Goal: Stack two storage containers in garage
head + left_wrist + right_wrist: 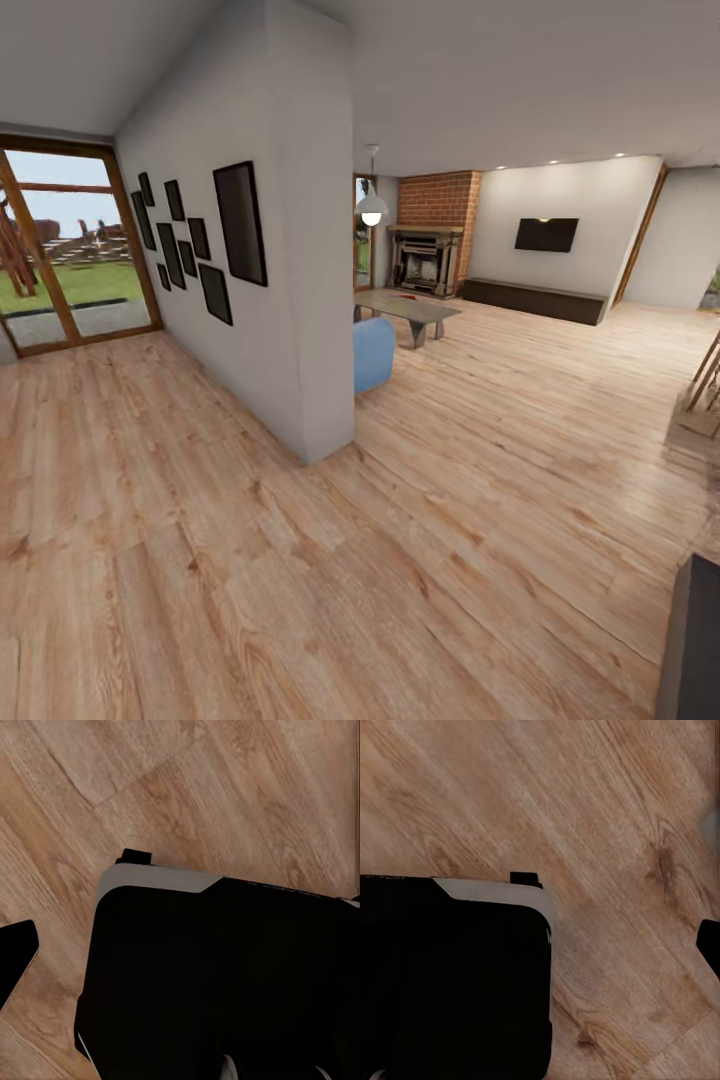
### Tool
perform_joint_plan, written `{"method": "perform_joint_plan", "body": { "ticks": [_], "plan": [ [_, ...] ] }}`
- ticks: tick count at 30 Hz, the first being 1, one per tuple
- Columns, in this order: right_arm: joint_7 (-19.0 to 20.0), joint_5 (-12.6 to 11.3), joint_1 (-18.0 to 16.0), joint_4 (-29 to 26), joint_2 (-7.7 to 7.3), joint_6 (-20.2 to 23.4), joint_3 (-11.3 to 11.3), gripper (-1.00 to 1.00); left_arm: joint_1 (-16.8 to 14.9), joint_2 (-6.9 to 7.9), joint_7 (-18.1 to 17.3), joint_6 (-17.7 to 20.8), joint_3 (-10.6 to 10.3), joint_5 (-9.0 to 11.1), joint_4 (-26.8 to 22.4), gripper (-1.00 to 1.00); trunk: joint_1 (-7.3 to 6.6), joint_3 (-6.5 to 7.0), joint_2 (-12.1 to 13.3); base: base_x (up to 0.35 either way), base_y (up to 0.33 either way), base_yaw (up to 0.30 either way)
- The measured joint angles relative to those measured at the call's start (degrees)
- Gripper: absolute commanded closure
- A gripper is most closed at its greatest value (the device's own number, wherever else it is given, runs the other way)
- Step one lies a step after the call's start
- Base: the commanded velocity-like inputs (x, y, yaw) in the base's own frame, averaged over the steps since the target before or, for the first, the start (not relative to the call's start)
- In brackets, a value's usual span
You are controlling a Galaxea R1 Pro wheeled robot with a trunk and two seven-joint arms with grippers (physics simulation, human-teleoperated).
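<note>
The 2 storage containers cannot be located from here, so no bearing from either gripper to a container, and no nearer arm, can be given. What the next move is judged to depend on is the way into the living room (560,330), which opens ahead and to the right, past the end of a white partition wall (310,300).

That wall is hung with dark picture frames (240,222). Just beyond its end a blue sofa arm (373,352) is seen, then a low coffee table (408,308), a brick fireplace (427,258) and a wall-mounted TV (546,234). Glass doors (70,250) stand at far left. The wall's corner and the sofa arm are judged the likeliest obstructions on a direct line.

In both wrist views the light wood plank floor (225,802) is seen below the robot's dark base (450,982). How far either gripper is spread, or whether anything is held, cannot be told.
</note>
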Motion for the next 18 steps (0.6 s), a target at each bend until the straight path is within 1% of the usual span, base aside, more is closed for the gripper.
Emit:
{"method": "perform_joint_plan", "body": {
  "ticks": [3,5,18],
  "plan": [
    [0.0,0.0,0.0,0.0,0.0,0.0,0.0,-1.0,0.0,0.0,0.0,0.0,0.0,0.0,0.0,-1.0,0.0,0.08,0.0,0.323,0.0,-0.233],
    [0.0,0.0,0.0,0.0,0.04,0.0,0.0,-1.0,0.0,0.0,0.0,0.0,0.0,0.0,0.0,-1.0,0.0,0.12,0.0,0.323,0.0,-0.109],
    [0.0,0.0,0.0,0.0,0.01,0.0,0.0,-1.0,0.0,0.0,0.0,0.0,0.0,0.0,0.0,-1.0,0.0,0.16,0.0,0.323,0.0,-0.012]
  ]
}}
